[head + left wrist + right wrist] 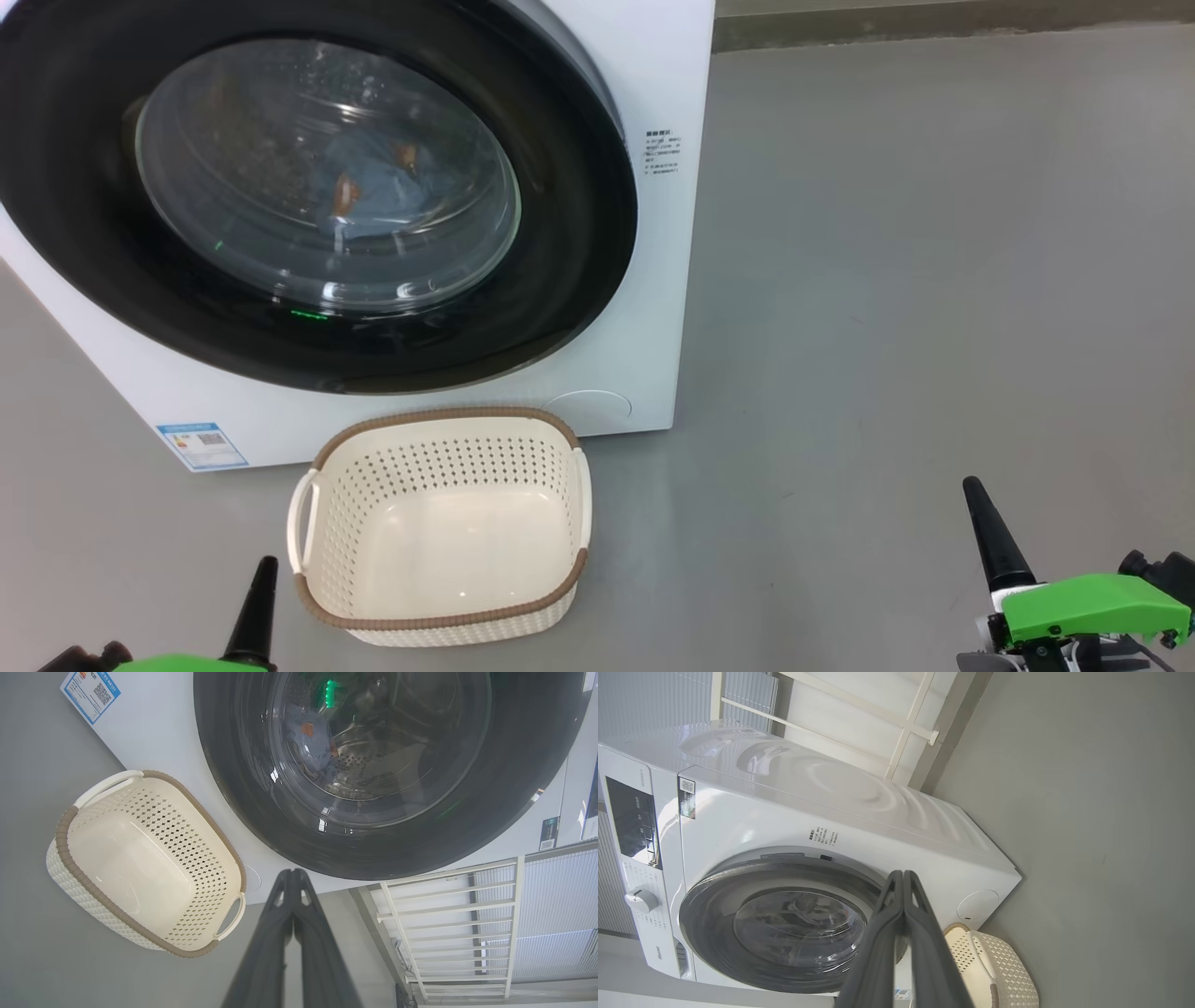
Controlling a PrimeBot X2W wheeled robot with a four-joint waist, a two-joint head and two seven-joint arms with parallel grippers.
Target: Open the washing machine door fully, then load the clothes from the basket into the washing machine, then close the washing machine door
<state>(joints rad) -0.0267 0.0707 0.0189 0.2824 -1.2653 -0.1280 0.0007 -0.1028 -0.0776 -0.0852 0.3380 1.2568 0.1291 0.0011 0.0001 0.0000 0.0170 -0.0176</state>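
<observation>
Behind shut glossy black round door [579, 233]: light-blue clothes [373, 191]; empty cream perforated basket [448, 448]; left end effector [293, 872], right end effector [902, 873], fingers together.

Both end effectors [293, 873] [903, 875] — closed, empty

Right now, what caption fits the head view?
Empty cream perforated plastic basket before white washing machine; light-blue clothes behind its shut round black-framed glass door.

glossy black washing machine door [569, 233] with clear glass bowl, smooth white washing machine [653, 84], perforated cream plastic basket [439, 467], matt grey floor [934, 280]
</observation>
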